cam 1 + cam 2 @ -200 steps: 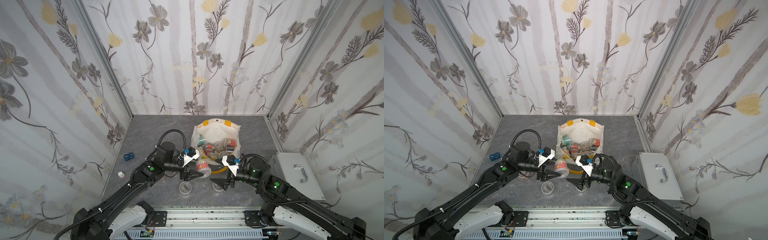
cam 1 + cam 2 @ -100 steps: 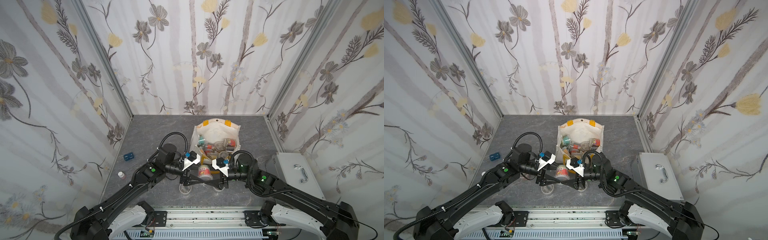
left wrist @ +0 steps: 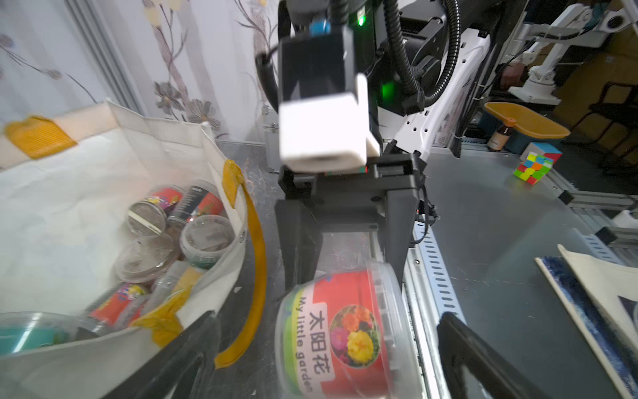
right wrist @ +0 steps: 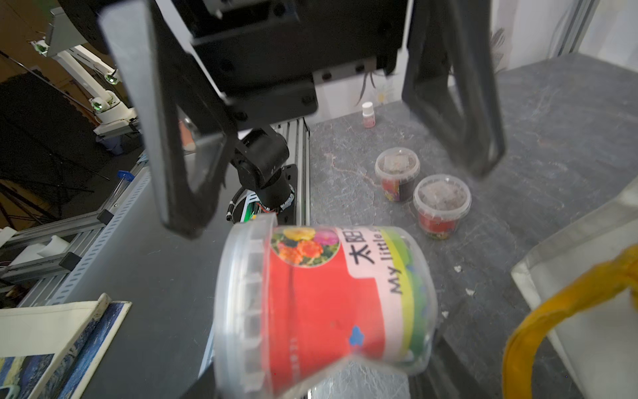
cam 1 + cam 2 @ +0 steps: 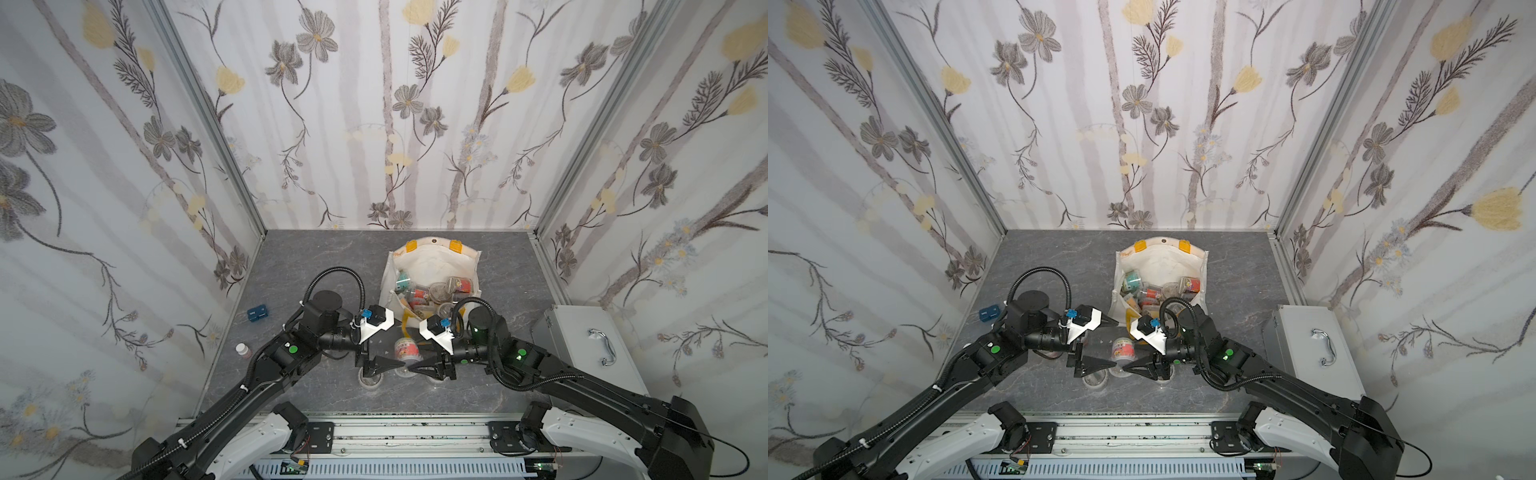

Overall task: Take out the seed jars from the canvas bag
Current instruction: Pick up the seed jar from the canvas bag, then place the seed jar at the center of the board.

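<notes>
A seed jar (image 5: 407, 348) (image 5: 1123, 348) with a red label lies on its side in the air between my two grippers, just in front of the canvas bag (image 5: 432, 259) (image 5: 1163, 259). My right gripper (image 4: 317, 345) (image 5: 415, 353) is shut on it across lid and base. The left gripper (image 3: 319, 359) (image 5: 1115, 343) is open, its fingers wide on either side of the jar (image 3: 341, 331) and not touching it. Several more jars (image 5: 436, 291) (image 3: 203, 238) lie inside the bag. Two jars (image 4: 397, 172) (image 4: 442, 200) stand upright on the table under the grippers.
A silver metal case (image 5: 582, 332) sits at the right edge. A small blue box (image 5: 257, 312) and a small white-capped bottle (image 5: 243, 350) lie by the left wall. The bag's yellow handle (image 3: 255, 262) droops onto the table near the grippers.
The left arm held the jar in front of the bag. The right arm swung left to meet it and closed on the jar. The left jaws then opened.
</notes>
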Motion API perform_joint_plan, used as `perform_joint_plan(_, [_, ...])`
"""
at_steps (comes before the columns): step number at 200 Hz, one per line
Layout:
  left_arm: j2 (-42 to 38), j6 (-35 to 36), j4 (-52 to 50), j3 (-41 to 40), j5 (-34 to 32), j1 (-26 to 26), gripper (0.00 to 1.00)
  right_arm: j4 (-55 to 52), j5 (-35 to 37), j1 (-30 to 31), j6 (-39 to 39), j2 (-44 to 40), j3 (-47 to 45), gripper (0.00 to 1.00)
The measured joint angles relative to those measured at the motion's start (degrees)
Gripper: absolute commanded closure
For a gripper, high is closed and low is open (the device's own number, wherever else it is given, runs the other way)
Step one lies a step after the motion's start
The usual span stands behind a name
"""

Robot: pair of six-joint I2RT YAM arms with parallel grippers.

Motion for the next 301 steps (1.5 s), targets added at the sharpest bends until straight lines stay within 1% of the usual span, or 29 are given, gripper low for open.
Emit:
perform_joint_plan(24, [-1.7,1.5,-1.7,0.7,-4.7,2.3,0.0,-4.7,-1.0,0.8,-1.0,4.3,0.3,0.53])
perform_joint_plan(46, [-0.3,-0.2,-3.0,2.4,-10.5,4.2,0.0,-10.8,-1.1,1.9,-3.9,10.2,2.9,0.53])
perform_joint_plan(75, [1.9,-7.7,-2.6,4.3,-17.7,8.2,0.0,-17.7,-2.1,2.8,-7.3,18.6,7.1,0.53])
perform_joint_plan(89, [2.1,-12.2,-1.2,3.4,-20.7,11.1,0.0,-20.8,-2.2,2.8,-7.8,23.1,9.2,0.53])
perform_joint_plan(105, [1.8,-16.2,0.2,1.8,-22.5,13.9,0.0,-24.2,-2.4,2.7,-8.8,28.2,12.2,0.52])
perform_joint_plan(123, [1.7,-18.9,1.2,0.7,-23.1,15.1,0.0,-28.4,-3.0,2.5,-10.6,32.3,15.7,0.51])
perform_joint_plan(168, [1.8,-21.9,2.1,-0.5,-24.8,17.9,0.0,-36.9,-4.0,2.5,-15.5,40.9,23.2,0.49])
perform_joint_plan(191, [2.7,-24.5,2.0,-0.5,-25.6,20.7,0.0,-40.1,-3.3,2.4,-16.8,44.1,25.6,0.44])
perform_joint_plan(209, [3.1,-25.7,2.1,-0.5,-25.5,21.7,0.0,-41.8,-2.6,2.4,-17.2,45.3,26.7,0.41])
perform_joint_plan(225, [3.4,-26.3,2.6,-0.6,-24.7,22.1,0.0,-42.7,-2.1,2.4,-17.2,45.7,27.4,0.36])
perform_joint_plan(276, [4.4,-26.7,3.0,-0.9,-23.0,22.8,0.0,-44.2,1.0,2.1,-17.1,45.9,29.2,0.3])
perform_joint_plan(288, [4.4,-26.7,3.1,-1.2,-22.8,22.8,0.0,-44.2,1.8,2.1,-16.9,45.9,29.4,0.2])
perform_joint_plan(301, [4.4,-26.8,3.2,-1.5,-22.5,22.8,0.0,-44.2,2.6,2.0,-16.7,45.8,29.6,0.19])
